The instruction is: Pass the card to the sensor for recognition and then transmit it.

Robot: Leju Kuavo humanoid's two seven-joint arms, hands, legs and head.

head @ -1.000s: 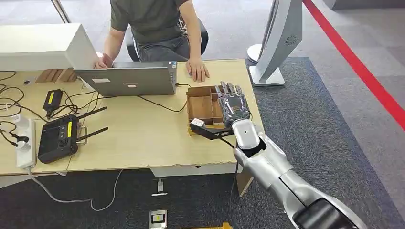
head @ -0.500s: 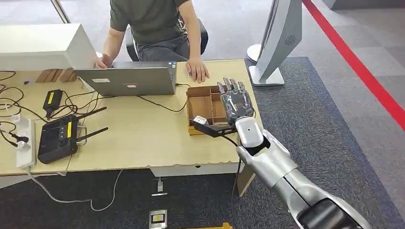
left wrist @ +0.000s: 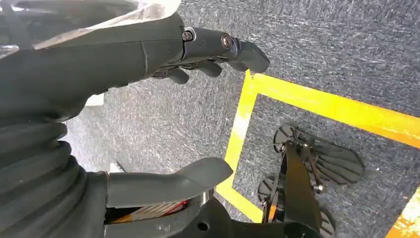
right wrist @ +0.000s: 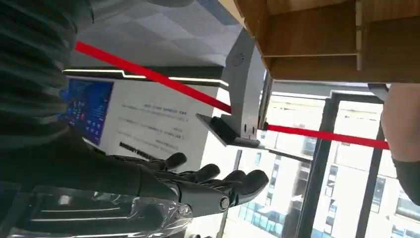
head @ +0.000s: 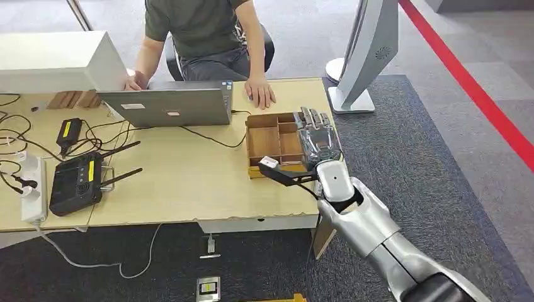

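Fingers (right wrist: 247, 178) of right hand (head: 318, 135) extended, slightly apart, nothing in them; hand hovers over the right side of the wooden compartment box (head: 272, 139) at the tabletop (head: 189, 182) edge. Card: cannot tell where it lies; the box compartments seen look bare. Left hand (left wrist: 124, 54) hangs over dark carpet with yellow tape (left wrist: 322, 106), fingers apart, holding nothing. Light wood tabletop carries a laptop (head: 170, 107), black controller (head: 75, 182) and cables; a person (head: 201, 31) sits behind it. Grey kiosk stand (head: 371, 50) on dark carpet (head: 409, 157); red barrier belt (head: 466, 75). Wall panel (right wrist: 148, 129) text unreadable.
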